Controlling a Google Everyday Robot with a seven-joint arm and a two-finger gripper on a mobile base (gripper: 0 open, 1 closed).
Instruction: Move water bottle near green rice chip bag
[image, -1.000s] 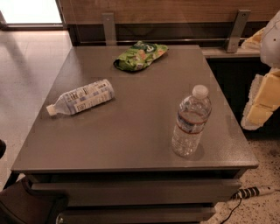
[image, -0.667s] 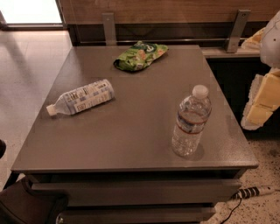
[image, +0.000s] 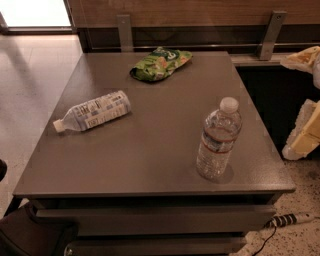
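The water bottle (image: 218, 140) stands upright near the table's front right corner; it is clear and ribbed, with a white cap and a narrow red-and-blue band. The green rice chip bag (image: 160, 63) lies flat at the far middle of the table, well apart from the bottle. My gripper (image: 305, 131) shows as pale cream parts at the right edge of the view, beyond the table's right side and apart from the bottle. It holds nothing that I can see.
A second bottle (image: 94, 111) with a large white printed label lies on its side at the left of the grey table (image: 150, 160). A wall rail with two metal brackets runs behind. A power strip (image: 292, 218) lies on the floor at the front right.
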